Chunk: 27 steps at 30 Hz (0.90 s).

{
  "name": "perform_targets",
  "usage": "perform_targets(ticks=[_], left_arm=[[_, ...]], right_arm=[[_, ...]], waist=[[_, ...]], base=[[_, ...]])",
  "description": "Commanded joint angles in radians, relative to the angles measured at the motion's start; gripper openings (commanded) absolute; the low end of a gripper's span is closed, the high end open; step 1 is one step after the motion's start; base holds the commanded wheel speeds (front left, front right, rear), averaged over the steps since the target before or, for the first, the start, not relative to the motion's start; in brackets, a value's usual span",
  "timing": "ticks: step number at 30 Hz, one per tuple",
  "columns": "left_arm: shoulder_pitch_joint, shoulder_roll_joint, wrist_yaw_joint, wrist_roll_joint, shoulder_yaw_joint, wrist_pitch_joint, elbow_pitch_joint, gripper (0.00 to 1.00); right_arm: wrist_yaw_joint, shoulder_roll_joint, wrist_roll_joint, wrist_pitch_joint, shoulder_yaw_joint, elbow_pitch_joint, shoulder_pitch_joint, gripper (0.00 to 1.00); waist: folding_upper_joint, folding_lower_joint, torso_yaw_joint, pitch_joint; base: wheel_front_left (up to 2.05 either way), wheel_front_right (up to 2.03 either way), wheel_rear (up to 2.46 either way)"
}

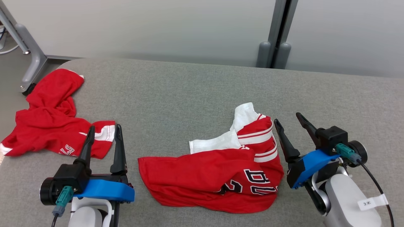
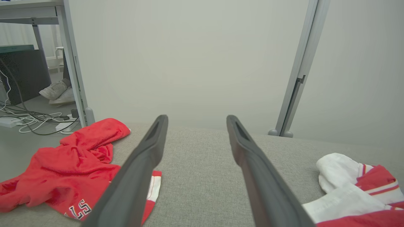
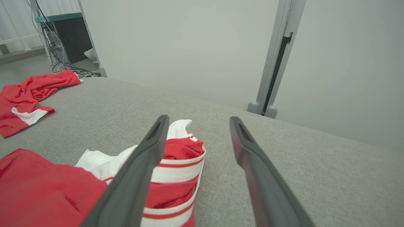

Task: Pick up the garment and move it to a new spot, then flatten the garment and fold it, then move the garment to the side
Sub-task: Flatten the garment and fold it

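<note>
The garment (image 1: 208,176) is a crumpled red jersey with white panels, striped trim and dark lettering, lying bunched at the front middle of the grey padded table (image 1: 189,94). My left gripper (image 1: 105,127) stands open to its left, apart from it, with nothing between its fingers. My right gripper (image 1: 287,117) stands open just to the right of the striped edge, also holding nothing. In the left wrist view the left gripper (image 2: 196,117) points at bare table, with the garment (image 2: 347,189) at the lower right. In the right wrist view the garment (image 3: 176,176) lies partly behind the left finger of the right gripper (image 3: 199,117).
A second red garment (image 1: 50,126) lies crumpled at the table's left end, its hem close behind the left gripper's fingertips. A grey partition post (image 1: 277,31) stands behind the table and a metal frame leg (image 1: 31,60) at the far left. Cables (image 2: 31,121) lie on the floor.
</note>
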Motion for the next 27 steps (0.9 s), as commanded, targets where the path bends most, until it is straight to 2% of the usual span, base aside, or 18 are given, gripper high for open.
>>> perform_targets(ticks=[1, 10, 18, 20, 27], left_arm=[[-0.016, -0.001, -0.001, -0.006, -0.004, -0.003, 0.001, 1.0], [-0.037, -0.001, 0.003, -0.022, -0.018, -0.003, 0.005, 1.0], [-0.049, -0.001, 0.009, -0.03, -0.022, -0.003, 0.009, 1.0], [-0.05, -0.001, 0.01, -0.032, -0.021, -0.003, 0.009, 1.0], [-0.021, -0.001, 0.017, -0.033, -0.01, -0.003, 0.007, 1.0]], right_arm=[[0.0, -0.007, 0.002, 0.005, 0.004, 0.022, -0.018, 1.0], [0.0, -0.023, 0.03, 0.044, 0.066, 0.304, -0.111, 1.0], [0.0, 0.007, 0.085, 0.036, 0.141, 0.497, -0.159, 1.0], [0.0, 0.019, 0.118, 0.031, 0.163, 0.52, -0.167, 0.0], [0.0, 0.0, 0.211, -0.047, 0.188, 0.525, -0.175, 0.0]], waist=[[0.0, 0.0, 0.012, 0.009], [0.0, 0.0, 0.066, 0.045], [0.0, 0.0, 0.086, 0.058], [0.0, 0.0, 0.084, 0.056], [0.0, 0.0, 0.047, 0.027]], base=[[0.0, 0.0, 0.0], [0.0, 0.0, 0.0], [0.0, 0.0, 0.0], [0.0, 0.0, 0.0], [0.0, 0.0, 0.0]])
